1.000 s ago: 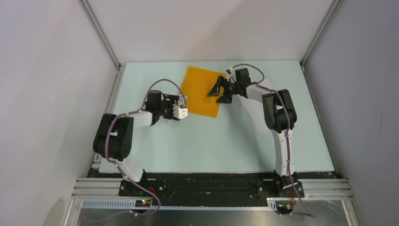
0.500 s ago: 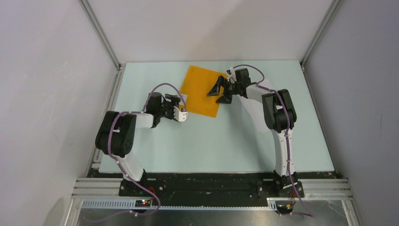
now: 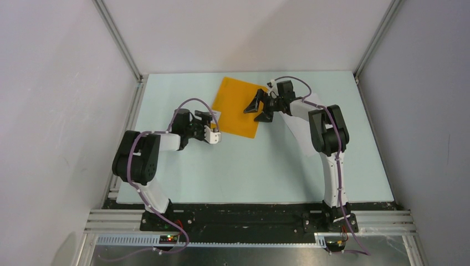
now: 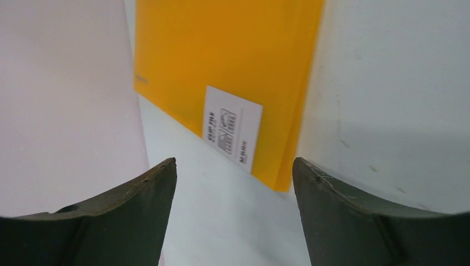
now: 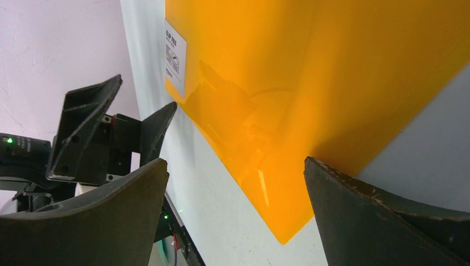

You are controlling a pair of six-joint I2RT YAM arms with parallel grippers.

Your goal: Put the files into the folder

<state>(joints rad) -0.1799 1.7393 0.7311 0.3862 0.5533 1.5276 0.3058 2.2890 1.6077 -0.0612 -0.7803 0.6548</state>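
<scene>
The orange-yellow folder [image 3: 238, 108] lies shut and flat on the table, with its white label [image 4: 233, 127] at its near-left corner. My left gripper [image 3: 213, 126] is open and empty, low over the table just off that corner [image 4: 234, 166]. My right gripper [image 3: 253, 112] is open and empty above the folder's right part, the folder's corner between its jaws [image 5: 235, 183]. The folder fills the right wrist view [image 5: 310, 72]. A paler white sheet, apparently the files [image 3: 291, 130], lies right of the folder, mostly hidden under the right arm.
The pale table [image 3: 249, 172] is walled by white panels at the left, back and right, with metal frame posts [image 3: 119, 39] at the back corners. The left gripper [image 5: 111, 133] shows in the right wrist view, to the left of the folder.
A second ago the left gripper stood in nearly the same place at the folder's near-left corner. The right arm and the folder have not moved.
</scene>
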